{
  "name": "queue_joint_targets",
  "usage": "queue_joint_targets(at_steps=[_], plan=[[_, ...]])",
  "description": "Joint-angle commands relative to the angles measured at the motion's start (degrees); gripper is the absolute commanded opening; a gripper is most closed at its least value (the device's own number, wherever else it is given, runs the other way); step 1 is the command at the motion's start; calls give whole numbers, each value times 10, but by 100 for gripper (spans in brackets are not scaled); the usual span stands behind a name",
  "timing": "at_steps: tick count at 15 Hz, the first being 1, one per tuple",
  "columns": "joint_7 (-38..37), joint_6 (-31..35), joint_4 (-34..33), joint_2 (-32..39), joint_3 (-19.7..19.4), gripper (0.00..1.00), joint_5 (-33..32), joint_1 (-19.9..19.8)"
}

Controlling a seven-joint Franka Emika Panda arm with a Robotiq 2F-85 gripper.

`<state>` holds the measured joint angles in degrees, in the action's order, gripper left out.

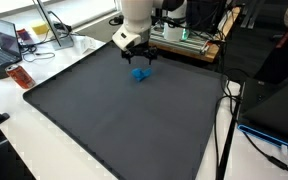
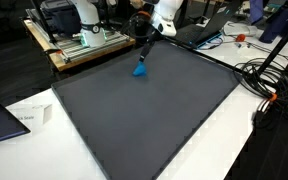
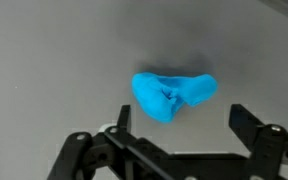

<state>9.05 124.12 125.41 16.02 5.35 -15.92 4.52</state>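
Gripper hung just above blue lump on dark mat, jaws wide apart, holding nothing. Lump crumpled, near mat's far edge.

I note: blue cloth, soft, crumpled, matt; dark grey mat, smooth, matt; pincer, black hard plastic.

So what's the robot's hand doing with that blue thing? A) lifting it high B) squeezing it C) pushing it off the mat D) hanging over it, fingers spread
D: in the wrist view the hand has its fingers wide apart, and the blue thing lies on the dark mat, touched by neither.
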Motion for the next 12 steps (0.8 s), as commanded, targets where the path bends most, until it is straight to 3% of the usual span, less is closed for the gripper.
queue_joint_targets(at_steps=[1, 12], plan=[[109, 59, 92, -82, 6, 100, 64, -35], [474, 174, 209, -154, -34, 100, 276, -82]])
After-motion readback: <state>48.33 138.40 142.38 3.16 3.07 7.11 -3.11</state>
